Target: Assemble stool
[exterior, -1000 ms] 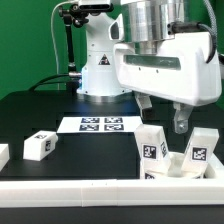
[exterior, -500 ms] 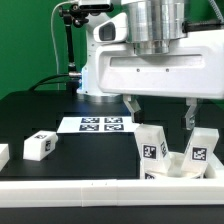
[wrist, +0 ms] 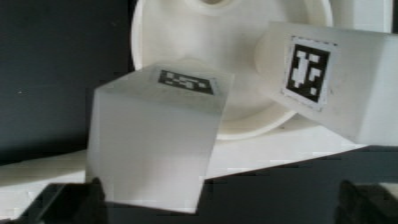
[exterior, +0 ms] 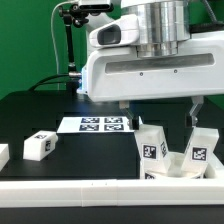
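**A:** Entry one, the hand?

**B:** Hand (exterior: 160,117): fingers spread wide, nothing pinched, nothing touched. It hangs above the group of stool parts at the exterior view's right. One finger (exterior: 125,110) stands toward that view's left of the group, the other toward its right.

**A:** Entry two, the parts beneath it?

**B:** Seat (wrist: 187,45): thick round white disc. The wrist view shows it as a broad pale face behind two legs.
Left leg (exterior: 152,143): blocky, white, with one tag on its side and another on an adjacent side.
Right leg (exterior: 197,150): leans just beside the left one, its large tag turned toward the exterior camera. In the wrist view it overlaps the seat's rim.
Both legs touch the seat.

**A:** Entry three, strays?

**B:** Loose leg (exterior: 40,146): lies on the black counter (exterior: 30,115) toward the exterior view's left, well apart from the group, with a tag on its upper face.

**A:** Entry four, fixtures?

**B:** Marker board (exterior: 100,124): flat, white, tagged, lying on the counter behind the parts.
Rail (exterior: 70,190): long, white, running along the counter's near edge.
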Action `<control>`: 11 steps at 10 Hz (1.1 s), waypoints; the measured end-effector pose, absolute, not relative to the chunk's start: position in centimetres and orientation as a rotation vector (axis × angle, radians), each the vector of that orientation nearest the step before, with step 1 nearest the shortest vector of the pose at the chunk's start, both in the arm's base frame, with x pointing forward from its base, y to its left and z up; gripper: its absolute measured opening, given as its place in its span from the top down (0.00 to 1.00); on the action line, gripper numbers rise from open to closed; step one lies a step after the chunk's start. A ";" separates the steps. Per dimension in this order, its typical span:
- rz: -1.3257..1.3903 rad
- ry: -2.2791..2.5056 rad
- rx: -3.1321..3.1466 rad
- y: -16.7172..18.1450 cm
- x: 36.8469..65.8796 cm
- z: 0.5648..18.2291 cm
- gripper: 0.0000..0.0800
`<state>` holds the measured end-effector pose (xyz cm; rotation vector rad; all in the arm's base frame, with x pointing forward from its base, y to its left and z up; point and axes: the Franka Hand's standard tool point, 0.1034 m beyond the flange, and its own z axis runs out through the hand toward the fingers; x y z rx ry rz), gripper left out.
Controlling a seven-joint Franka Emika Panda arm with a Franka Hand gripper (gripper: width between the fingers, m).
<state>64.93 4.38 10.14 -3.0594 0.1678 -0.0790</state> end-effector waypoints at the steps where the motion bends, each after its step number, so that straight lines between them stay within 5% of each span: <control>1: -0.081 0.067 -3.073 4.2 64.9 10.1 0.19; 11: -0.035 -1.264 -2.922 4.5 64.2 9.2 0.19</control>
